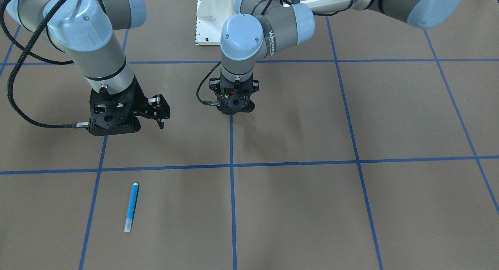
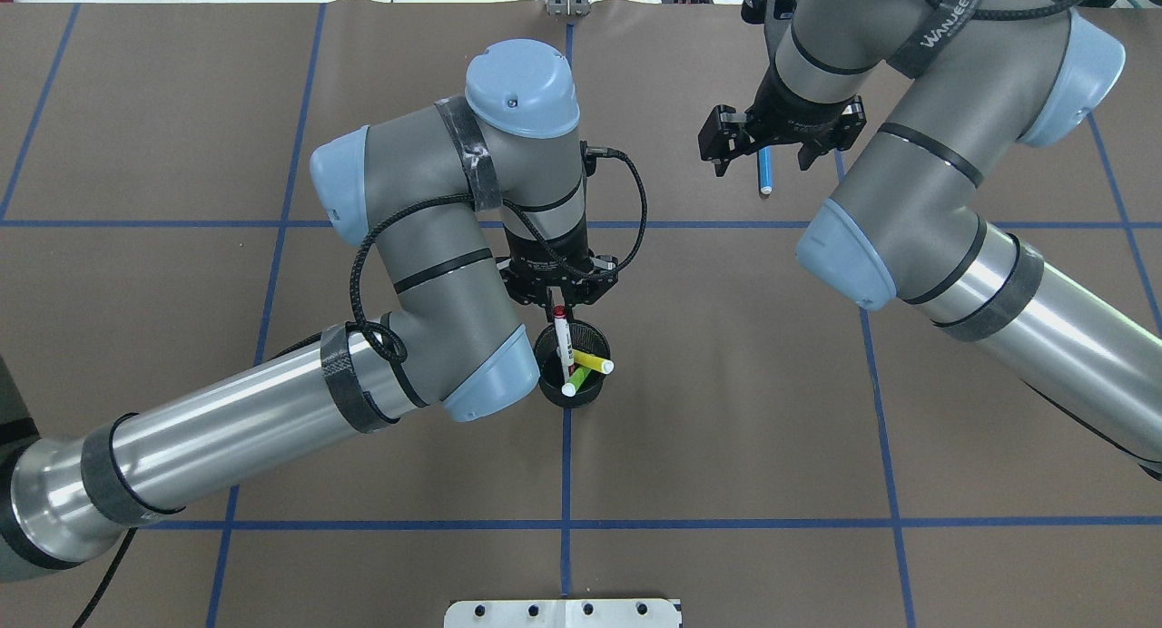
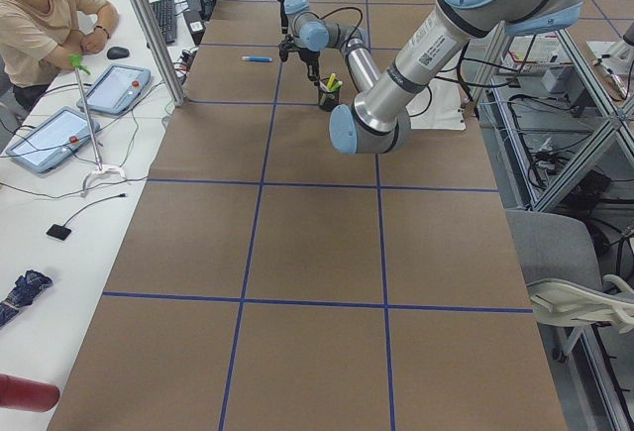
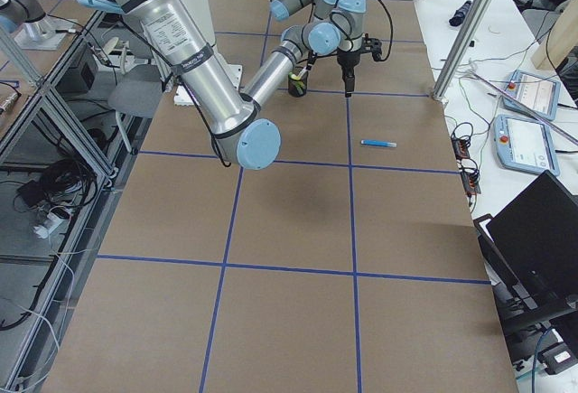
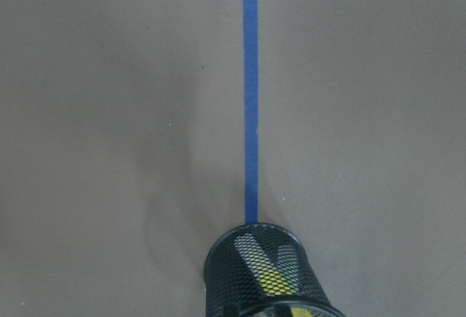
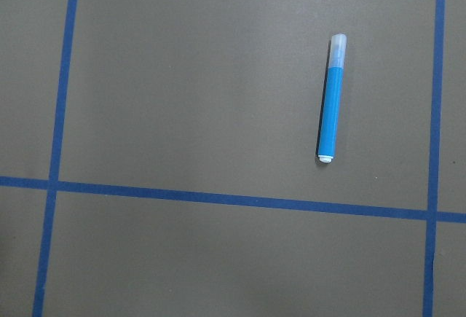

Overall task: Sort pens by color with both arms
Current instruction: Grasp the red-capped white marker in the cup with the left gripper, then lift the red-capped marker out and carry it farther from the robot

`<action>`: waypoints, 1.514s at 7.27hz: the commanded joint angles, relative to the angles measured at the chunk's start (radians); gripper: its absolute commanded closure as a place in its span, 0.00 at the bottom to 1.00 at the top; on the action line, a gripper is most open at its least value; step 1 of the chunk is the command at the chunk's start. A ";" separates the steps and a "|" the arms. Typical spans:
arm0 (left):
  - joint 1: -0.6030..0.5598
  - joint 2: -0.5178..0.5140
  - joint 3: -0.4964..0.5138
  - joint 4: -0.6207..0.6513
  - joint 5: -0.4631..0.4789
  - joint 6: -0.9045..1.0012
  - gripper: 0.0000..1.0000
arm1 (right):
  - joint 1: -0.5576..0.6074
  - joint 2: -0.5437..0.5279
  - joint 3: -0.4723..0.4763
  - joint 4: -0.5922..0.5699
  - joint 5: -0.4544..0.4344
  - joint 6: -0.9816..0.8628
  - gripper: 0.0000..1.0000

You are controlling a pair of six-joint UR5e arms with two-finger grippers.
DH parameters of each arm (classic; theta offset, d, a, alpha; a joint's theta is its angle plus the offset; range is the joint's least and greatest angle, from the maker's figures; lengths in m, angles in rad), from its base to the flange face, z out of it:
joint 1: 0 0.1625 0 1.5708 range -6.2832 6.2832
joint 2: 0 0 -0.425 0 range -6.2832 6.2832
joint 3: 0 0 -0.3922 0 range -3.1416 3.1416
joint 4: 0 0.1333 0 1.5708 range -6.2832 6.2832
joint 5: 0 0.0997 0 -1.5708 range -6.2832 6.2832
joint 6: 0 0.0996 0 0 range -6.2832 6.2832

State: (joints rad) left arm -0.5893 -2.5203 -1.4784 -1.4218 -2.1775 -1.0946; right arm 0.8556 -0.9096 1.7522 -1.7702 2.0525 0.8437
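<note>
Mid-frame, cup [image 2: 572, 397] held yellow pen [image 2: 592, 363] and green pen [image 2: 576, 380]. White pen [image 2: 563, 338] stood near upright, top end at left pincer [image 2: 556, 303], cannot tell if clenched. Farther, upper right, blue pen [image 2: 764, 172] lay flat on tabletop [image 2: 726, 383] below released right pincer [image 2: 763, 156].

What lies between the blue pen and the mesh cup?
From blue pen to mesh cup: bare table, one tape line, seen in overhead exterior view.

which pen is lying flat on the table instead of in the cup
The blue pen: it lies flat on the table alone, while the white pen, yellow pen and green pen lean in the black mesh cup.
</note>
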 commanded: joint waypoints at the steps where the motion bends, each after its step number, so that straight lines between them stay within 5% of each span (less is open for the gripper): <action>1: -0.006 0.002 -0.067 0.014 -0.007 -0.004 1.00 | -0.001 0.000 0.001 0.000 0.000 0.000 0.01; 7: -0.104 0.002 -0.261 0.107 0.015 -0.004 1.00 | 0.008 0.001 0.000 -0.001 0.000 0.000 0.01; 11: -0.122 0.002 -0.278 -0.033 0.201 -0.087 1.00 | 0.077 -0.003 -0.043 -0.014 0.077 -0.109 0.01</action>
State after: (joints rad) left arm -0.7091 -2.5200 -1.7583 -1.3853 -2.0372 -1.1298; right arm 0.9062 -0.9103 1.7230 -1.7791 2.1100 0.7827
